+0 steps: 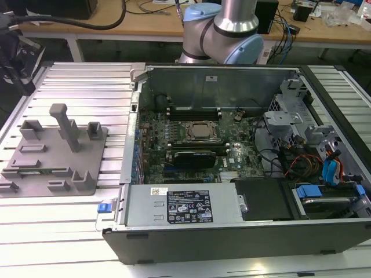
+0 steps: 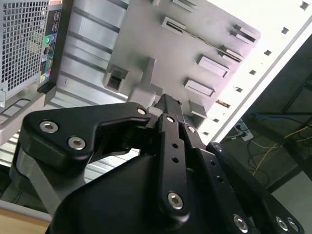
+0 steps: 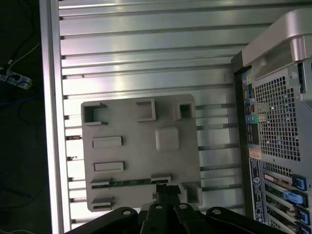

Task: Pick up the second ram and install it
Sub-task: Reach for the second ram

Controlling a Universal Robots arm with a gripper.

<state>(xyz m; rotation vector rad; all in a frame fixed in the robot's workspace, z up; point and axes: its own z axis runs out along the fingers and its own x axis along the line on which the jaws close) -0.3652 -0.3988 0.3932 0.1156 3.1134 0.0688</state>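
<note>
Ram (image 3: 129, 182) sits in a slot of the grey fixture (image 3: 141, 146) on the surface (image 3: 146, 48), beside the computer case (image 3: 278, 122). My fingers (image 3: 165, 189), closed on nothing, hang above it just off one end, roughly in line with its length.

Work table (image 1: 81, 81): ribbed aluminium top, pale grey, strong glare along its near edge. Wooden bench (image 1: 151, 22) beyond it, light brown, strewn with black cables (image 1: 69, 23). Floor (image 3: 19, 146): dark, in the first wrist view, carrying a white power strip (image 3: 10, 78) and loose leads.
</note>
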